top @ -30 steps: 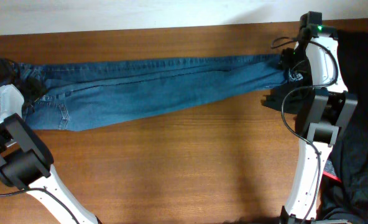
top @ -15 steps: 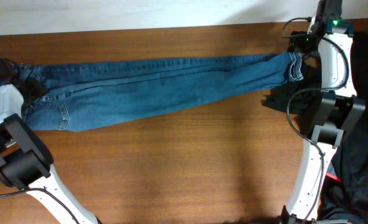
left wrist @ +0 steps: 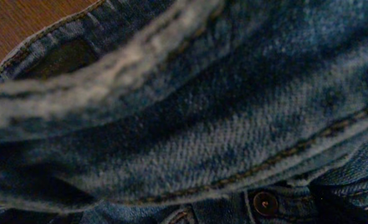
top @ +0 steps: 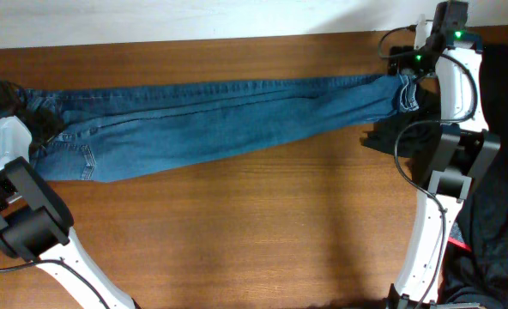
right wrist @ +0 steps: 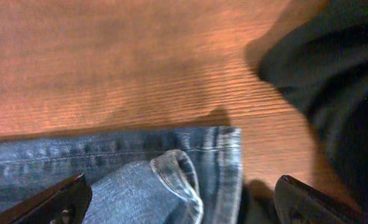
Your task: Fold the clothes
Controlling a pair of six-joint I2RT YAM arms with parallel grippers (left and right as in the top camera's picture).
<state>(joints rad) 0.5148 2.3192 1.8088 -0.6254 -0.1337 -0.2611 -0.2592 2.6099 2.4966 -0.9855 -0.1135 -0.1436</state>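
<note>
Jeans (top: 220, 116) lie lengthwise across the far half of the bench (top: 254, 232), waist at the left end effector (top: 39, 123), hems under the right end effector (top: 402, 69), cloth heap (top: 498, 172) at the right edge

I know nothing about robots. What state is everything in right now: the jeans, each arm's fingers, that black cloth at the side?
Jeans: stretched out full length, one leg on the other, not yet folded across.
Left fingers: open, down at the waistband end.
Right fingers: open, over the hem end, gripping nothing.
Black cloth: crumpled in a heap on the right.
</note>
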